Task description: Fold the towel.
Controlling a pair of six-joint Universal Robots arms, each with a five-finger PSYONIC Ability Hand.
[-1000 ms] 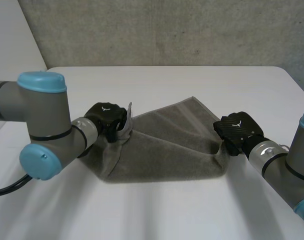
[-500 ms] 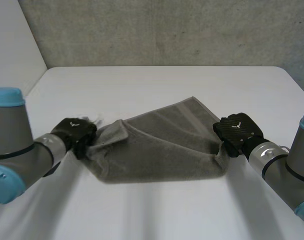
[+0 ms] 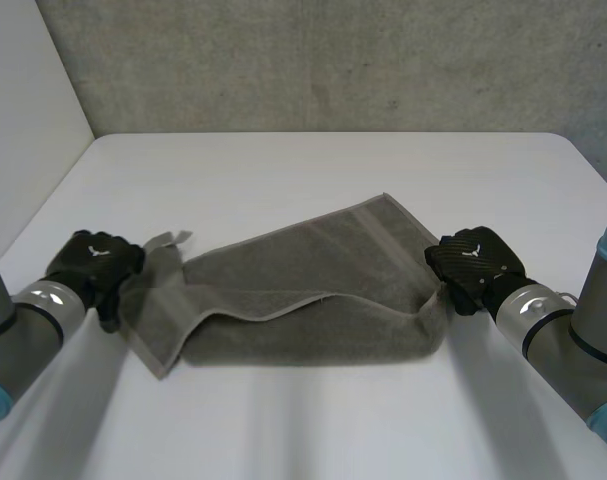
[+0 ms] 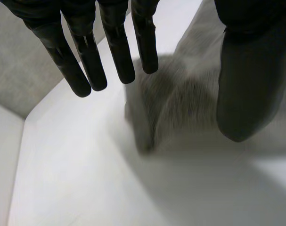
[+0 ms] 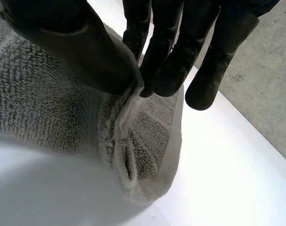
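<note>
Lying across the middle of the white table (image 3: pixel 313 165), the grey terry towel (image 3: pixel 313 290) is partly doubled over, with a wavy folded edge running along its length and one corner pointing away toward the grey concrete wall (image 3: pixel 333 60). At the towel's left end a single layer spreads flat, and a small pale tab sticks out from its far corner. The robot's black left hand (image 3: pixel 93 262) sits just beside that end, on the side away from the fold. In the left wrist view its fingers (image 4: pixel 86 61) are straight and spread, the thumb (image 4: pixel 246 84) stands well apart from them, and the towel (image 4: pixel 180 103) lies loose on the table below the gap between them, so this hand is released and grips nothing. At the towel's right end the cloth is gathered and lifted a little off the table by the black right hand (image 3: pixel 473 262). In the right wrist view its thumb (image 5: pixel 81 52) presses against the fingertips (image 5: pixel 173 66) with a doubled hem of the towel (image 5: pixel 39 103) pinched between them, the fold hanging down from that pinch. The grey right arm (image 3: pixel 553 330) reaches toward the towel from its right side.
</note>
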